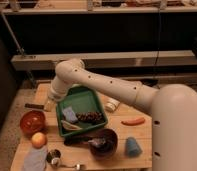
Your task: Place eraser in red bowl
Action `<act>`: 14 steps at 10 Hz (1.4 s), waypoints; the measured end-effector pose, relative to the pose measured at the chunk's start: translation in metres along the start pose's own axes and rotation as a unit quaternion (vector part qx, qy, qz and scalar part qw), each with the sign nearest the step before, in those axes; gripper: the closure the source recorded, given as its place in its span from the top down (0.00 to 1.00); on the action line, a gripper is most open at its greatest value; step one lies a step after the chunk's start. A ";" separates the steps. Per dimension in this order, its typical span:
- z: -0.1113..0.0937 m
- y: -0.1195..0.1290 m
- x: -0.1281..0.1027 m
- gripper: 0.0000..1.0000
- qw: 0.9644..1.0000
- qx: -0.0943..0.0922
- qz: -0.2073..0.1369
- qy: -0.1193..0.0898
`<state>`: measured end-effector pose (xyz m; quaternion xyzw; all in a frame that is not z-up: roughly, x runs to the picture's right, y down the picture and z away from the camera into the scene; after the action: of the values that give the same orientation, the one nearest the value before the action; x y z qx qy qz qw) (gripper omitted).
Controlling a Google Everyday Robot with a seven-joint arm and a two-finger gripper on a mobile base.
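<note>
One gripper (48, 105) holding eraser (34, 106); red bowl (32, 121) just below.

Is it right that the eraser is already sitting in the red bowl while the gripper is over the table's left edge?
Not quite. The camera view shows the red bowl empty; the eraser is held in the gripper above the table. The gripper is indeed at the left edge.

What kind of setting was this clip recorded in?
Probably a lab mock-up of a kitchen worktop: a wooden table holds the red bowl and a green tray. Bare metal shelving runs behind. The claw holds the eraser.
</note>
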<state>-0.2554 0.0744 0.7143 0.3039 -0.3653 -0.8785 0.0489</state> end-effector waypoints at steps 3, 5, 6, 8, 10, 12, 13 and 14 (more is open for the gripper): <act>0.015 -0.004 0.000 0.00 1.000 0.022 -0.002 -0.004; 0.025 -0.007 0.002 0.01 0.999 0.034 -0.010 -0.007; 0.028 -0.008 0.003 0.05 0.999 0.038 -0.014 -0.011; 0.033 -0.009 0.002 0.22 0.999 0.042 -0.017 -0.019; 0.038 -0.007 0.000 0.44 0.999 0.042 -0.010 -0.026; 0.043 -0.003 -0.001 0.66 0.998 0.042 -0.005 -0.038; 0.043 -0.001 0.001 0.74 0.998 0.042 -0.005 -0.038; 0.042 0.000 0.002 0.79 0.998 0.043 -0.004 -0.037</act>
<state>-0.2809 0.0995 0.7371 0.2748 -0.4031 -0.8727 0.0192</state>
